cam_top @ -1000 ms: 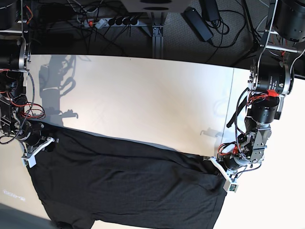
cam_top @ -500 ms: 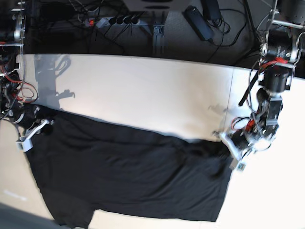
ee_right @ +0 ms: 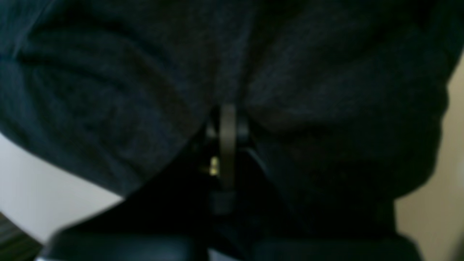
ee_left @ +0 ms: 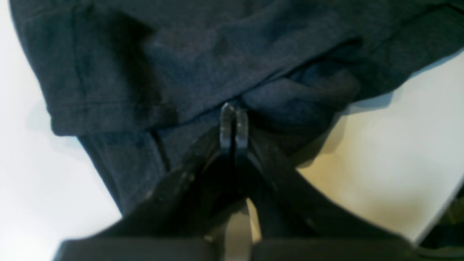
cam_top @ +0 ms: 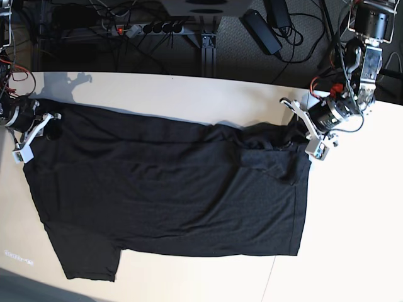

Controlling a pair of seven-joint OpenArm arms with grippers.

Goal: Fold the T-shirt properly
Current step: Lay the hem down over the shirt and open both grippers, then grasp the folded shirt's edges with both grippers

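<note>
The black T-shirt (cam_top: 170, 189) lies spread across the white table (cam_top: 189, 94), one short sleeve at the lower left. Its rainbow neck band is not visible. My left gripper (cam_top: 303, 129) is shut on a bunched corner of the shirt at the right; the left wrist view shows the fingertips (ee_left: 233, 119) pinched together on the dark fabric (ee_left: 203, 61). My right gripper (cam_top: 34, 132) is shut on the shirt's far left corner; in the right wrist view the closed fingers (ee_right: 227, 123) sit buried in dark folds (ee_right: 145, 90).
Beyond the table's far edge are a power strip (cam_top: 148, 28), a black power brick (cam_top: 261, 28) and tangled cables. Bare table shows to the right of the shirt (cam_top: 352, 220) and along the front (cam_top: 201, 277).
Both grippers have pulled the shirt's held edge toward the far side of the table. The shirt now lies much further up the table and more spread out, with folds near the left gripper.
</note>
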